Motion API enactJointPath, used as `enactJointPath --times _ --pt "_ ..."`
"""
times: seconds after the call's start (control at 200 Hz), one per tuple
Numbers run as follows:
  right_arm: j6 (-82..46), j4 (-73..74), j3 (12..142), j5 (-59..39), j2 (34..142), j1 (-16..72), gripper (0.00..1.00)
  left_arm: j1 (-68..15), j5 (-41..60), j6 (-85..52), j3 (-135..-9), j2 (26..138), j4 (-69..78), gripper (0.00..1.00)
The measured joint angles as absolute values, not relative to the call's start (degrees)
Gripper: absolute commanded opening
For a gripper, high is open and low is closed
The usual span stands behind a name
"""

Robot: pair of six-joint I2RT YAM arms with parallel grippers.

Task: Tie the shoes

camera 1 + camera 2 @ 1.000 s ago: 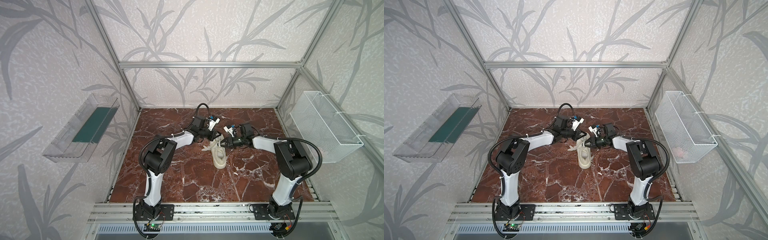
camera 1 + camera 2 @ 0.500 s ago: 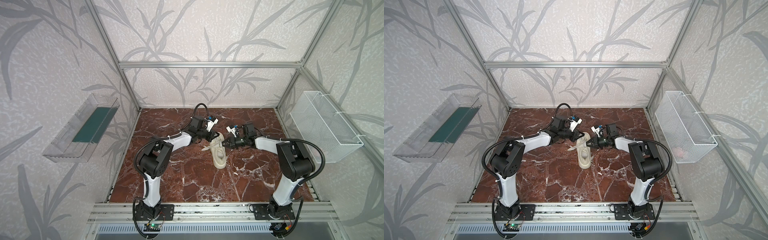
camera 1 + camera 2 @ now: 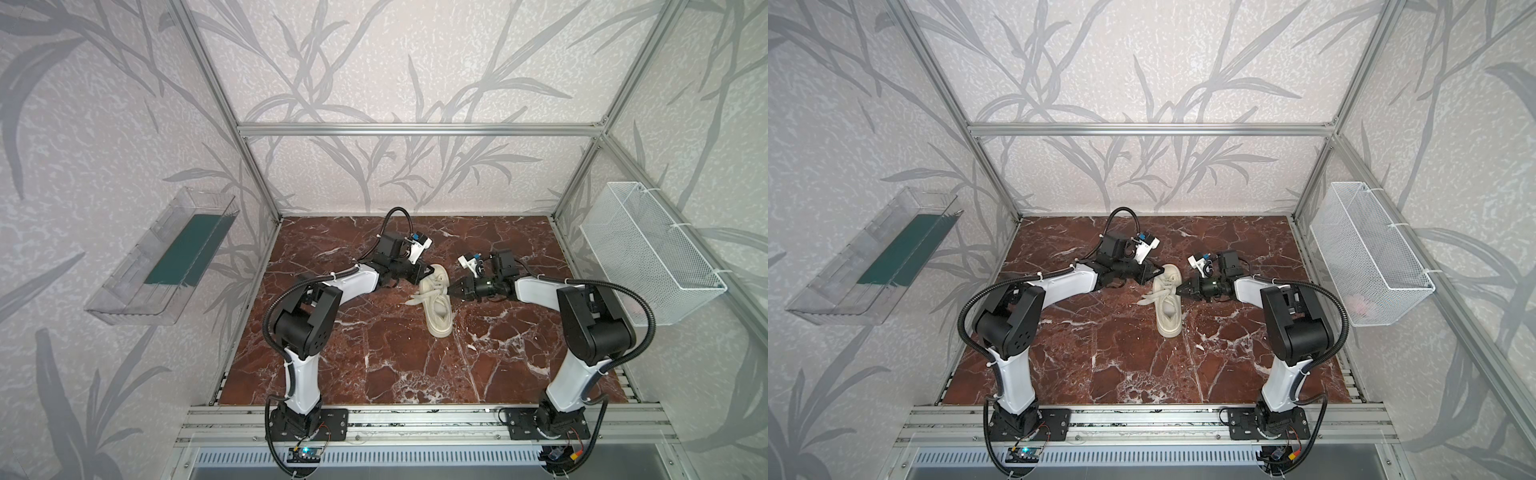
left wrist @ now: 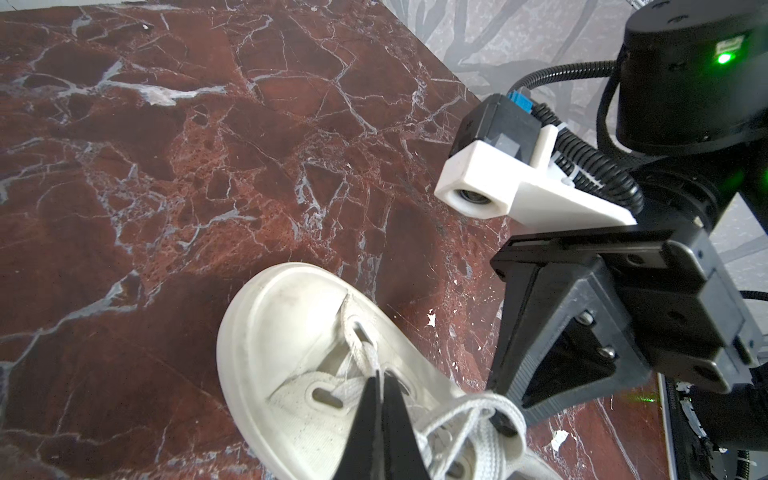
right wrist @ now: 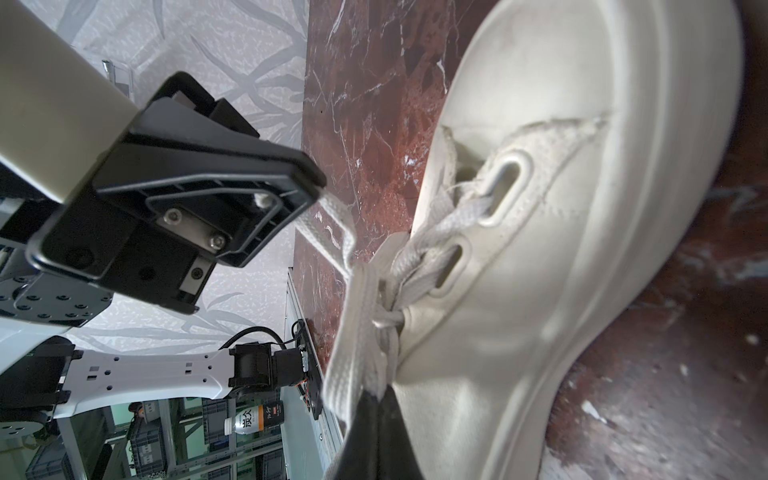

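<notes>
Two laces [image 3: 426, 296] pinched, one in the left hand [image 3: 426, 271], one in the right hand [image 3: 452, 291]; shoe [image 3: 439, 322] bow formed, its two loops being pulled tight.

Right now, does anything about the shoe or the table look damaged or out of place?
Yes. The sneaker has a torn, frayed fabric edge at the toe end of its lacing. Small white flecks are scattered over the marble table beside it. One of the laces trails off onto the table.
</notes>
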State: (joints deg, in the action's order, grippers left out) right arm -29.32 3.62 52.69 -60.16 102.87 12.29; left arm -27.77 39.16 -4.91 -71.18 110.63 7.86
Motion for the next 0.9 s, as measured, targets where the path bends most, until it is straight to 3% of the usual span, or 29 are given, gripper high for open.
enactJointPath --times 0.9 --pt "-28.3 3.2 46.2 -60.5 98.7 8.6 0.00 -25.6 40.7 -2.0 -71.1 110.0 4.3 0.00"
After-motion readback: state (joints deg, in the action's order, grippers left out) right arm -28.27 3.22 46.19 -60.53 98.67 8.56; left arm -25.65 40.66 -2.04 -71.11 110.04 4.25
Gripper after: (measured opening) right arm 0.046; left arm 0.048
